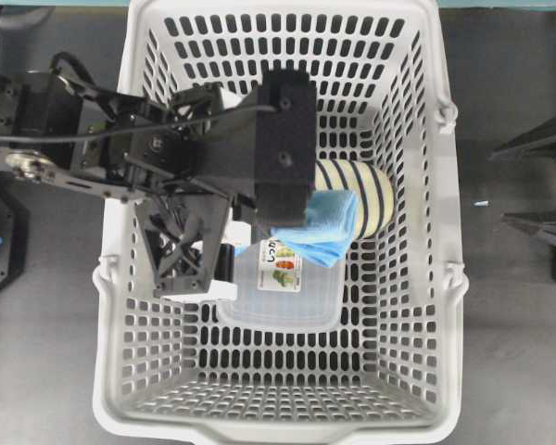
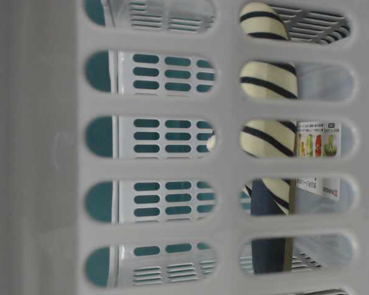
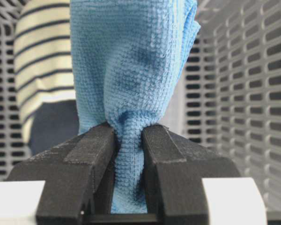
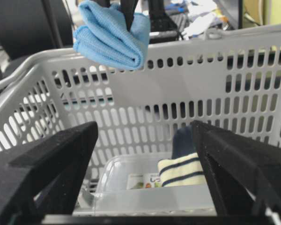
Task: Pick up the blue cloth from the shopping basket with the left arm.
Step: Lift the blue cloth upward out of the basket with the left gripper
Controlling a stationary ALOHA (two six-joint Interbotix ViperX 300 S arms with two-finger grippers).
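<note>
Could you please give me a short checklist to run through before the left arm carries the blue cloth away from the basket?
1. Grip: the left gripper is shut on the blue cloth, fabric bunched between both fingers. Ok.
2. Height: in the right wrist view the cloth hangs at about rim level of the shopping basket. Ok.
3. Snagging: the cloth hangs free, not touching the striped fabric item or the clear plastic container below. Ok.
4. Depth of hold: only a pinched fold is gripped, so slip on a fast move is possible. Cannot tell.
5. Right gripper: open, holding nothing, at about rim height outside the basket's right side. Ok.
</note>
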